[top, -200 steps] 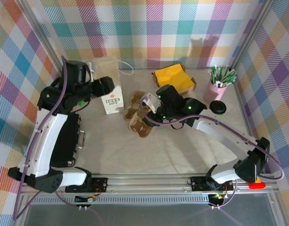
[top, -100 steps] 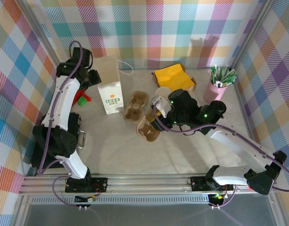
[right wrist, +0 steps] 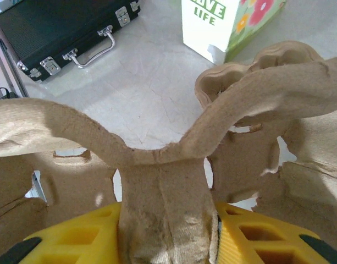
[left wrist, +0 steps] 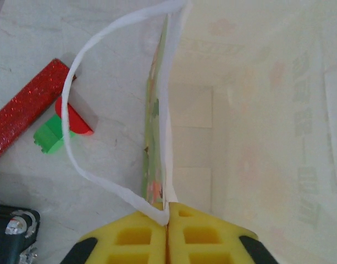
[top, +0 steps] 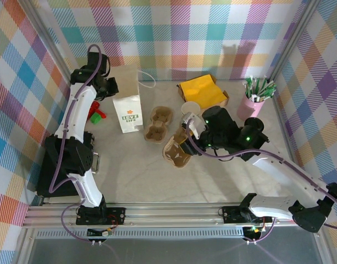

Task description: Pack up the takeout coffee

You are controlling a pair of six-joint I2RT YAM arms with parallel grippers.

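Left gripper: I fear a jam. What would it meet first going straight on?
The paper bag: the left gripper is shut on its rim and points down into it, so probably the bag's floor.

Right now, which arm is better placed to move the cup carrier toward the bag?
Right. The right gripper is clamped on the cup carrier at its centre ridge, near the paper bag. The left gripper is occupied, pinching that bag's rim by its handle.

Top: high, looking down on bag (top: 128, 113). Left wrist: close over its mouth. Right wrist: well above the table, same bag ahead.
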